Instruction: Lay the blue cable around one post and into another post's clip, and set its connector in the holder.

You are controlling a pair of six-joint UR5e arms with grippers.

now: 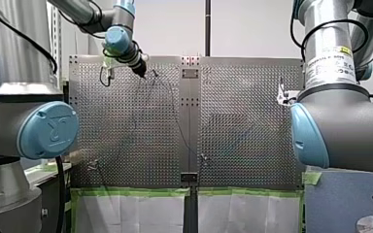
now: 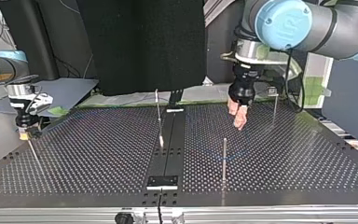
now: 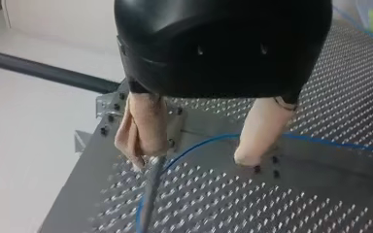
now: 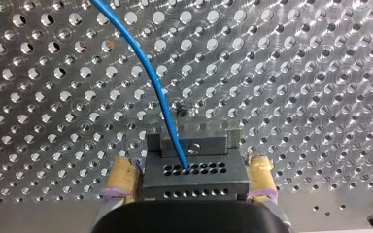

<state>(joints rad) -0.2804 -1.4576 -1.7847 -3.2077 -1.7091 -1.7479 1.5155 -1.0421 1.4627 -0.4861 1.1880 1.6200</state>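
In the right wrist view the blue cable [image 4: 150, 77] curves down over the perforated plate and ends in a grey connector block [image 4: 194, 167] full of small holes. My right gripper [image 4: 192, 180] straddles that block, a yellow pad [image 4: 121, 177] close beside each side, jaws wide. In the left wrist view my left gripper [image 3: 196, 155] is open just above the plate, and the cable [image 3: 199, 143] passes between its beige pads [image 3: 260, 136]. A thin metal post [image 3: 148, 199] rises beside one pad. In the top view my left gripper [image 2: 238, 116] hangs at the far right and my right gripper [image 2: 24, 133] at the left edge.
Slim upright posts stand on the plate in the top view: one near the front [image 2: 224, 158], one by the centre strip [image 2: 158, 112], one at the far right [image 2: 275, 102]. A small dark bracket [image 2: 163, 181] sits on the centre strip near the front edge.
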